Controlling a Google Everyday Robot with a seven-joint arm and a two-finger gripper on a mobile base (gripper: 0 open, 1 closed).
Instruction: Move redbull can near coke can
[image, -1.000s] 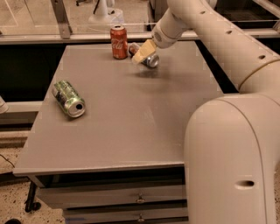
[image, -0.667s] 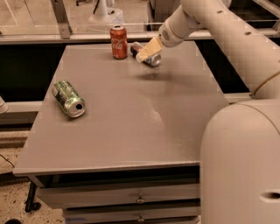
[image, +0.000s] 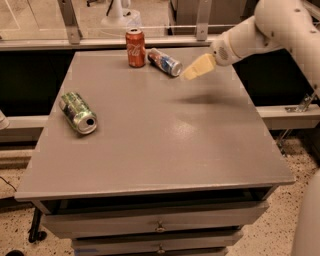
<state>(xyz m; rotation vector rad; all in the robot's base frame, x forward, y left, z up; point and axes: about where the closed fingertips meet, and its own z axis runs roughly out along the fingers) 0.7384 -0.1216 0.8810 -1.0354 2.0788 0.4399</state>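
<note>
The redbull can (image: 164, 62) lies on its side at the back of the grey table (image: 155, 145), just right of the coke can (image: 135, 47), which stands upright. My gripper (image: 192, 71) hangs above the table a little to the right of the redbull can, apart from it and holding nothing. The arm reaches in from the upper right.
A green-and-silver can (image: 78, 113) lies on its side at the table's left. Drawers (image: 160, 227) sit under the front edge. A rail and glass run behind the table. The robot's white body shows at the far right edge.
The gripper was over the redbull can, which lies beside the coke can, and has drawn back to the right and upward.
</note>
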